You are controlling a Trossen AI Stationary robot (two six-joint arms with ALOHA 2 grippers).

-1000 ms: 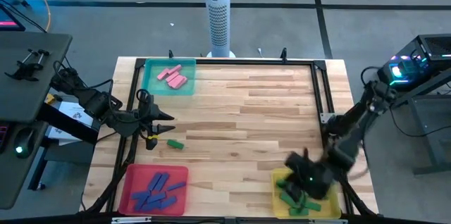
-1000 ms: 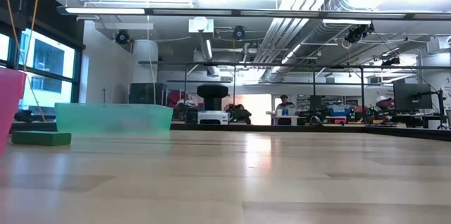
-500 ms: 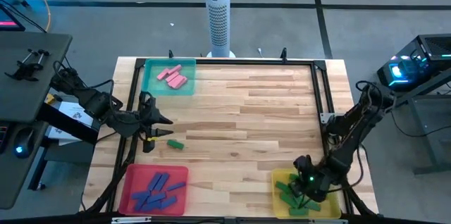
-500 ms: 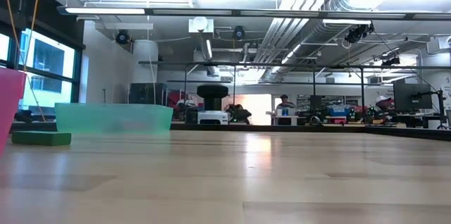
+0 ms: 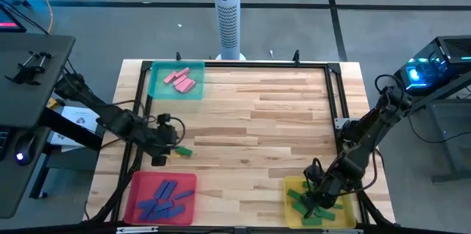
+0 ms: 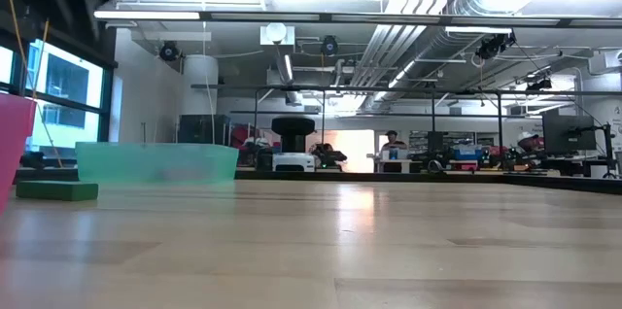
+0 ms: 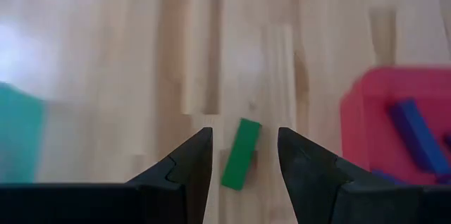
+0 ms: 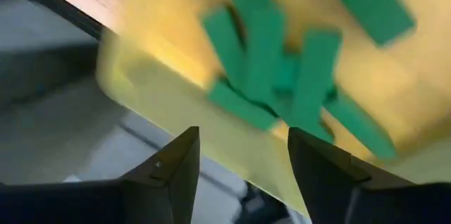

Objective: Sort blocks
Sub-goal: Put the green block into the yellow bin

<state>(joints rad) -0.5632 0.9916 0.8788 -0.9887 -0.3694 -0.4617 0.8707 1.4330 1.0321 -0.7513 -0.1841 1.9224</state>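
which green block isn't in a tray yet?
The lone green block lying on the bare table under the open left gripper. The other green blocks are piled in the yellow tray.

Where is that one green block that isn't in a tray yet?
From above, the green block lies on the table's left side, just above the red tray, right beside the left claw.

the wooden desk [image 5: 257,116] carries a teal tray [image 5: 176,81] at 11 o'clock, a red tray [image 5: 161,198] at 7, a yellow tray [image 5: 318,201] at 5, and one green block [image 5: 183,150] near 8.
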